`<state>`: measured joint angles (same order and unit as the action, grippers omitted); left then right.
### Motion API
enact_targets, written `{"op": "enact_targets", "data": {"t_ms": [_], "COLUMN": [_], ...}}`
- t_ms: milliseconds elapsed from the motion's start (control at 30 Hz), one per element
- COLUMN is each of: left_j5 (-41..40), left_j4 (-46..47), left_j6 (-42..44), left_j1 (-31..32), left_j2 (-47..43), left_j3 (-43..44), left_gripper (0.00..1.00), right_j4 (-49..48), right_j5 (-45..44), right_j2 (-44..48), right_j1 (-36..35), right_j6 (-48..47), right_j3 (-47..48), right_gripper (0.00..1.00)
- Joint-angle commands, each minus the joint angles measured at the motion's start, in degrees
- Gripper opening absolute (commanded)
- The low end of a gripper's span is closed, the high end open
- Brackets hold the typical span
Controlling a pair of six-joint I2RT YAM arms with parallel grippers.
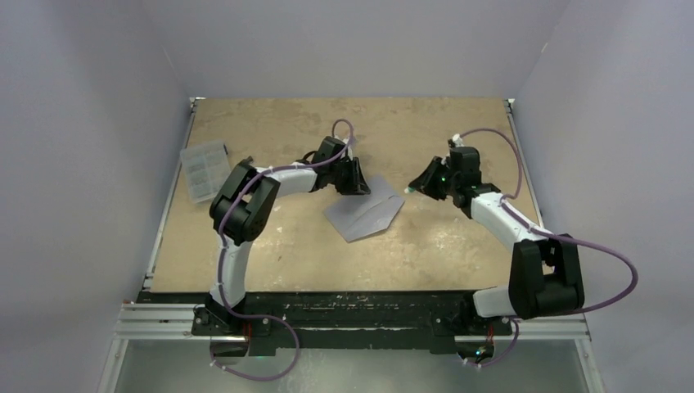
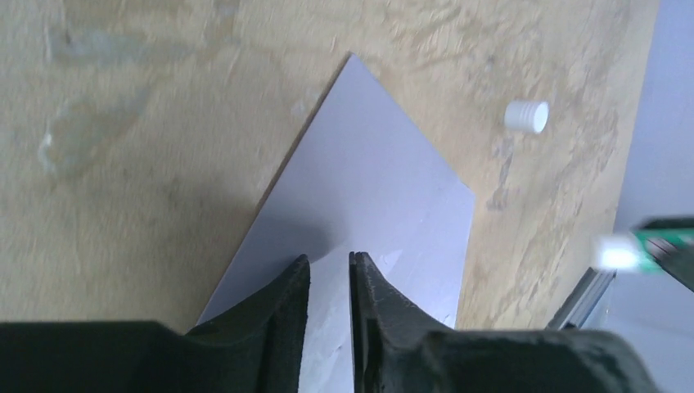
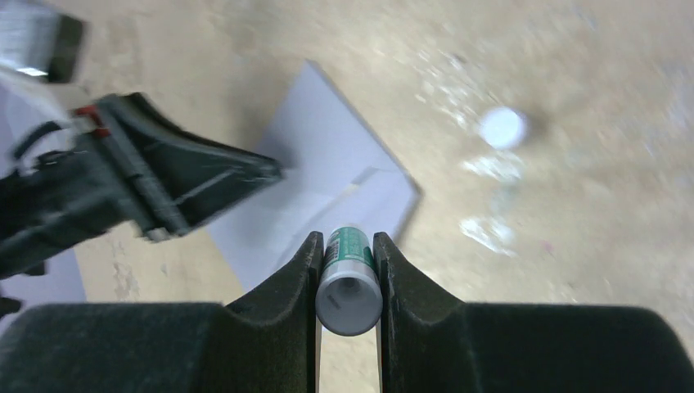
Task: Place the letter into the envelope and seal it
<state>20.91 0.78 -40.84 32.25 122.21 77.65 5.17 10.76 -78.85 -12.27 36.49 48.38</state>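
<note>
Sealing is the step in hand, by my reading. The letter shows in no view, so I judge it already sits inside the envelope [image 1: 364, 214], though I cannot confirm that. The envelope lies flat on the table [image 1: 327, 262] between the two arms. Its pointed flap [image 1: 393, 204] is open and aims toward the right arm.

The right fingers [image 3: 286, 303] are clamped on a glue stick [image 3: 349, 282], which hangs just above the flap end and points at it. The left fingers [image 2: 286, 319] stand a narrow gap apart with nothing between them, low over the opposite corner of the envelope. Whether they press on the paper, I cannot tell.

The next move calls for setting the glue stick down on the table beside the envelope. The sheet must be kept from sliding, and thin paper shifts easily, so a steadying touch from the left side would help. After that, the flap needs folding over and pressing flat.

A small white cap [image 2: 525, 115] lies on the bare table near the envelope but not touching it, and a sweeping arm could knock it. A clear ribbed box [image 1: 205, 169] sits well apart at the far left edge and blocks nothing.
</note>
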Motion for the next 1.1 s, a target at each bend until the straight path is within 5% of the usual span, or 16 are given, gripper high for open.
{"op": "enact_targets", "data": {"t_ms": [0,500,800,1067], "left_j5": [2.08,5.03,4.76,1.21], "left_j4": [-11.38,-10.81,-11.87,-14.05], "left_j6": [2.99,3.12,2.24,4.26], "left_j1": [-0.56,-3.23,-3.67,-3.92], "left_j2": [-4.16,-12.66,-10.93,-12.11], "left_j3": [-3.1,-6.48,-4.02,-2.33], "left_gripper": [0.29,0.47,0.5,0.5], "right_j4": [0.42,-15.83,-16.7,-9.67], "right_j5": [11.27,30.33,27.13,20.97], "right_j2": [-0.72,-18.27,-22.56,-13.97], "right_j1": [5.66,19.72,21.94,21.92], "right_j6": [3.03,4.96,6.48,3.69], "right_j3": [-5.01,-11.37,-11.3,-8.75], "right_gripper": [0.0,0.1,0.5,0.54]}}
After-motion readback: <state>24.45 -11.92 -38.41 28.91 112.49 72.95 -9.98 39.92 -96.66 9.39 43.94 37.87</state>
